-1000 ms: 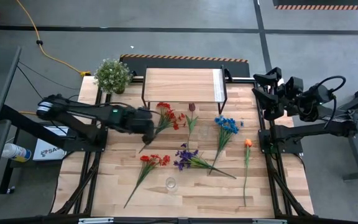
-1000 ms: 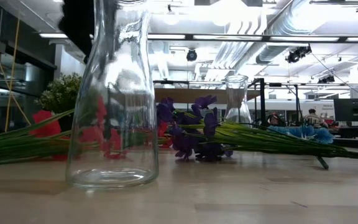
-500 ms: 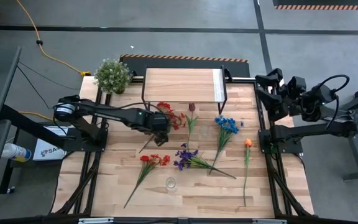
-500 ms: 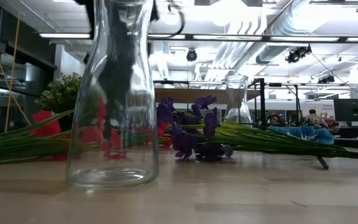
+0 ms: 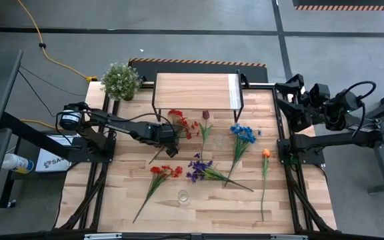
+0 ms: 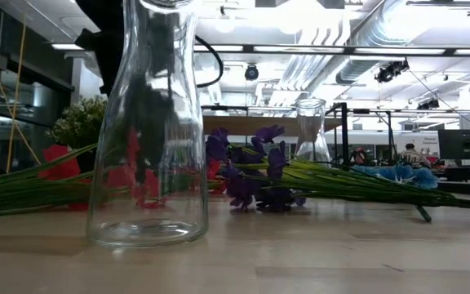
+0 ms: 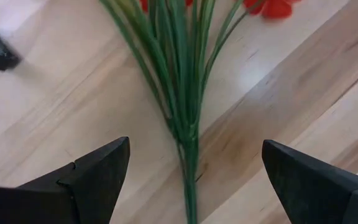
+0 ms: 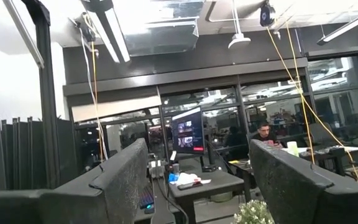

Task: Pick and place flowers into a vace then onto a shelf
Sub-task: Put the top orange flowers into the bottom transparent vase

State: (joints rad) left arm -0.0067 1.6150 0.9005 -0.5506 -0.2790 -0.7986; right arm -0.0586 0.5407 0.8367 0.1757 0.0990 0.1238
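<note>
Left gripper (image 5: 167, 138) lowered since earlier, jaws spread astride red flower stem (image 7: 188, 168) | nothing grasped | pick imminent

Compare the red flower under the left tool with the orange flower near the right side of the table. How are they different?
The red flower carries several red blooms on a bunch of stems; the orange flower has one bloom on one thin stem. The red flower lies slanted beside the shelf, with the open left tool above its stems. The orange flower lies almost straight, with no tool near it. Both lie flat on the table.
</note>
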